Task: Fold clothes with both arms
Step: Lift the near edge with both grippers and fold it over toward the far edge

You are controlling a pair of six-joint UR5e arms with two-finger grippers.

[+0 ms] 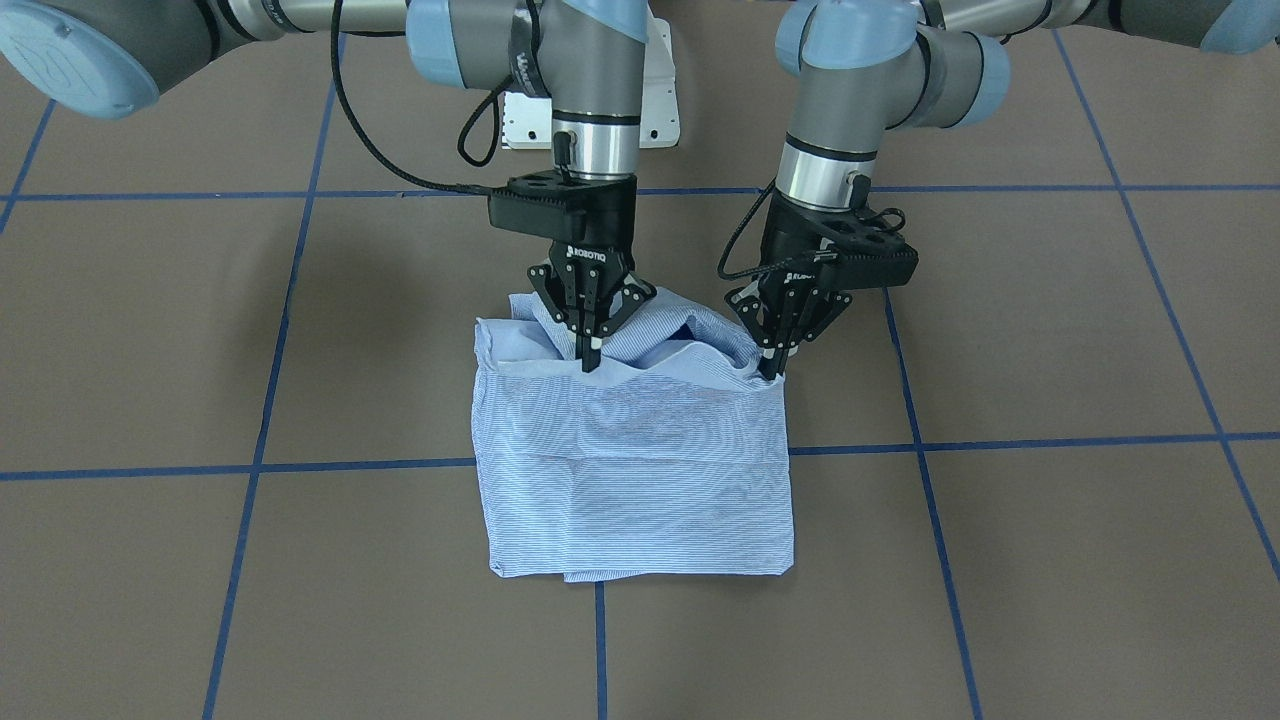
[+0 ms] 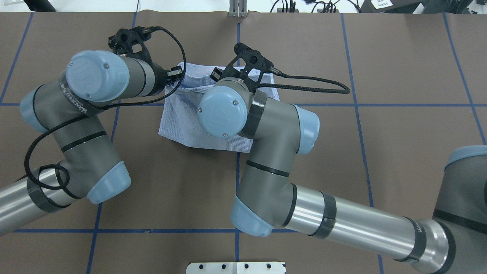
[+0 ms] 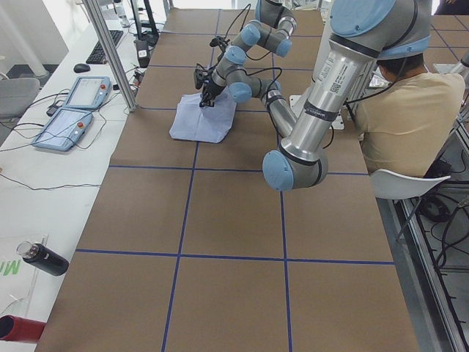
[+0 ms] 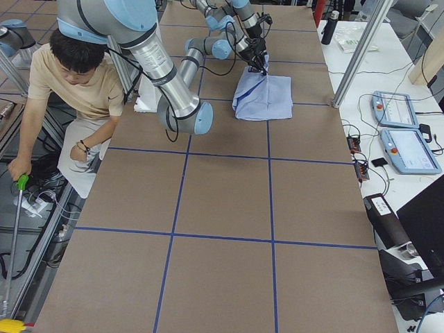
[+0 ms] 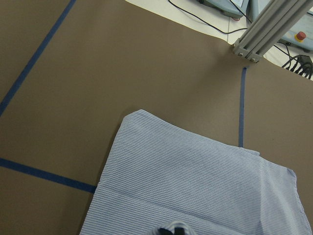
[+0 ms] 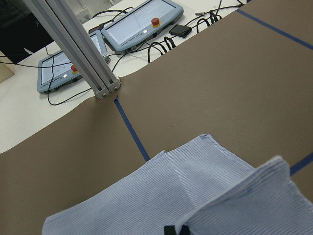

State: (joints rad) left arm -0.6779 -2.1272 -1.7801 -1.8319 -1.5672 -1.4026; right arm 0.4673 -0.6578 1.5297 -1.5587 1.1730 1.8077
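Folded lt-blue shirt (image 4: 267, 97) on brown table (image 4: 222, 201), R arm (image 4: 168, 80) extended to it, operator (image 4: 80, 87) seated alongside.

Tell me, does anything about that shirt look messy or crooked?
The shirt is a fairly neat square, but one edge is bunched and lifted where the left pincer and right pincer pinch it. An under layer peeks out at the opposite edge.

The left arm (image 2: 87, 152) and right arm (image 2: 266, 179) are silver tubes and grey joints with round light blue caps (image 2: 222, 114) bearing small screws; black braided cables (image 2: 312, 89) run along them. The black right gripper (image 1: 590, 360) reads ROBOTIQ.
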